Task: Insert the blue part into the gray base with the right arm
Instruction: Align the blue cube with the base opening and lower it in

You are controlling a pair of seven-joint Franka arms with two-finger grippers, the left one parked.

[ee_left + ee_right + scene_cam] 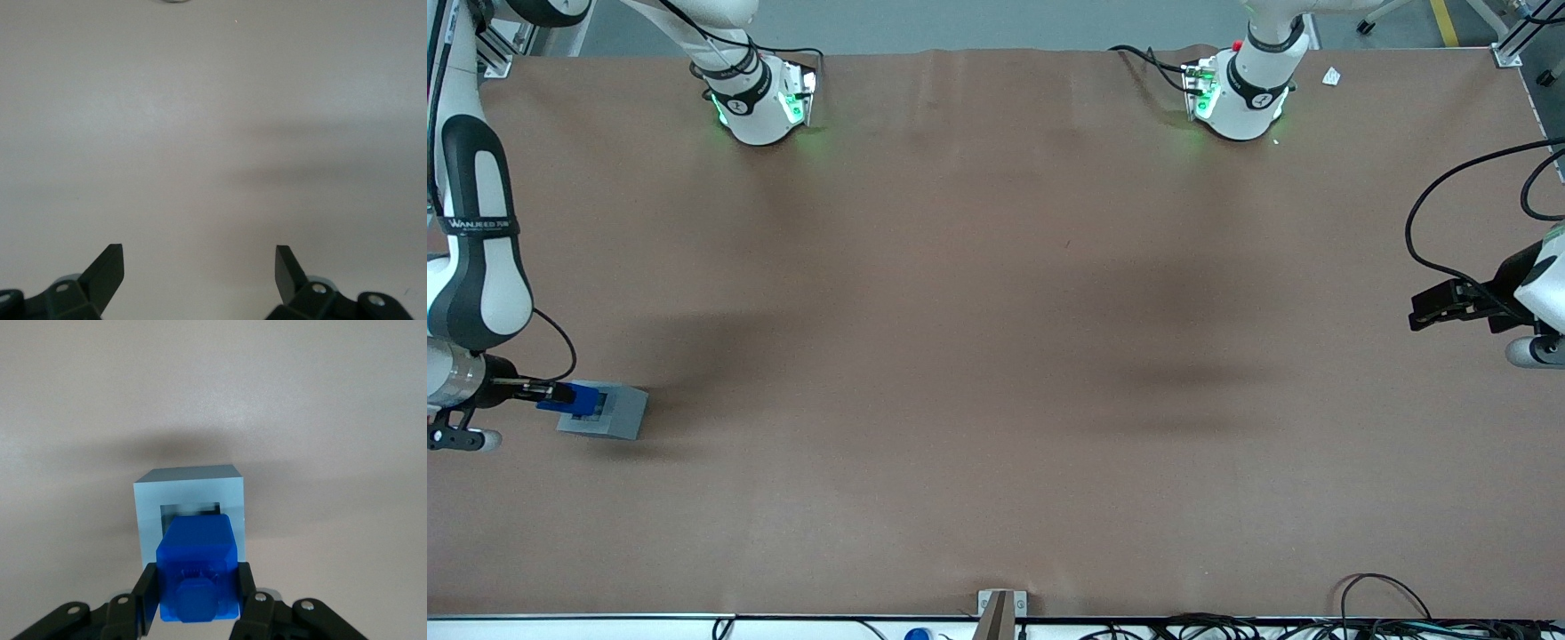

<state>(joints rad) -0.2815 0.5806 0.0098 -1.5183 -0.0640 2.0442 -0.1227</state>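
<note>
Bright-blue plastic, a small roughly cubic blue part (197, 568), was found clamped between the two black fingers (148, 597) of the right arm's gripper (199, 605), one finger pressed to each side face. In the front view the white jointed right arm (471, 258) reached down the left edge of the frame, and its gripper (551, 394) held the blue part (580, 399) over the light-gray square box-like base (605, 412) at the lower left of the frame, toward the working arm's end of the brown table (996, 356).

The wrist camera showed the gray base (190, 513) resting on the table with its square recess facing up. The blue part covered most of that recess, leaving only a dark strip of the opening visible past its edge. Whether the part had already entered the recess could not be told.

Assessment: the step in hand was the insertion itself, with the part carried to the base and roughly lined up. The next move would call for a straight descent with the part's sides kept square to the recess walls, then a release only once it was seated. A slight offset or tilt could catch the part on the rim.
</note>
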